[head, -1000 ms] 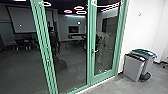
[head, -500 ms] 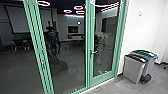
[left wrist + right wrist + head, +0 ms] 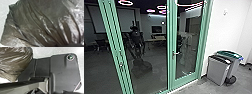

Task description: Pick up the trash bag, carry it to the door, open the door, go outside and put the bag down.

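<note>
Tall glass panels (image 3: 156, 57) in green frames take up the left and middle of the scene, with a white wall (image 3: 227, 32) on the right. The view has shifted over the last second: the near green post (image 3: 116, 50) now stands further left, while the bins have hardly changed place. I read that as the robot driving or turning by the glass, not as anything else moving. The glass door (image 3: 185, 78) looks shut, so for the task this seems to be part of the carrying, with the opening still to be done.

Two bins stand close together against the wall: a gray bin (image 3: 217, 72) nearer, a green-lidded bin (image 3: 232, 54) just behind.

The trash bag (image 3: 37, 25), brown and shiny, is by the robot's base, full and round, its creases drawn together at one end. It is probably hanging from the left gripper, but I cannot tell whether that gripper is spread or pinching, nor can I for the right gripper.

Smallest is the door handle (image 3: 176, 53), on the door's left edge, with nothing touching it.
</note>
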`<state>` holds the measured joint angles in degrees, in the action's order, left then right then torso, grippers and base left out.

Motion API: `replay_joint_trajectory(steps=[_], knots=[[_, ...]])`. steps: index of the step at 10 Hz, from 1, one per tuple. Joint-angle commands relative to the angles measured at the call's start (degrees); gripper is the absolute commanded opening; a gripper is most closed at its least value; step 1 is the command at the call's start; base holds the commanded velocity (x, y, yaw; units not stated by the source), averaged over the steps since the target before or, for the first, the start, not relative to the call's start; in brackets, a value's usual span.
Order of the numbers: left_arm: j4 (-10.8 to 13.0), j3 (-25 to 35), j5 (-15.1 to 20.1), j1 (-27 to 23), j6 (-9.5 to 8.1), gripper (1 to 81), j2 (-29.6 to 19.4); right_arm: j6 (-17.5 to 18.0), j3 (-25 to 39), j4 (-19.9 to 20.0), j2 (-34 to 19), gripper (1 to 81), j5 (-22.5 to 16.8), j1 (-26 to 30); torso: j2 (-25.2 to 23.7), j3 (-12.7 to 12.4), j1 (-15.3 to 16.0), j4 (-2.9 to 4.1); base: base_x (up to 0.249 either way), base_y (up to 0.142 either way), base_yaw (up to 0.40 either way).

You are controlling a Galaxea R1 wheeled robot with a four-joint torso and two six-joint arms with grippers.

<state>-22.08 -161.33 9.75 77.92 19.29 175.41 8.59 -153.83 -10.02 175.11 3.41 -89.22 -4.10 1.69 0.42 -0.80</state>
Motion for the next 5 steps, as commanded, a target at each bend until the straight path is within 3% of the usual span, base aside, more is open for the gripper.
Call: replay_joint_trajectory(steps=[1, 5], knots=[[0.19, -0.13, 3.26, -4.31, 0.31, 1.0, 0.12, -0.33, 0.39, -0.35, 0.71, 81.1, -2.45, 2.95, 0.0, 0.0, 0.0, 0.0, 0.143, -0.092, 0.0], [0.19, -0.13, 3.26, -4.31, 0.31, 1.0, 0.3, -0.33, 0.39, -0.44, 0.8, 81.1, -2.45, 3.03, 0.0, 0.0, 0.0, 0.0, 0.143, -0.092, 0.0]])
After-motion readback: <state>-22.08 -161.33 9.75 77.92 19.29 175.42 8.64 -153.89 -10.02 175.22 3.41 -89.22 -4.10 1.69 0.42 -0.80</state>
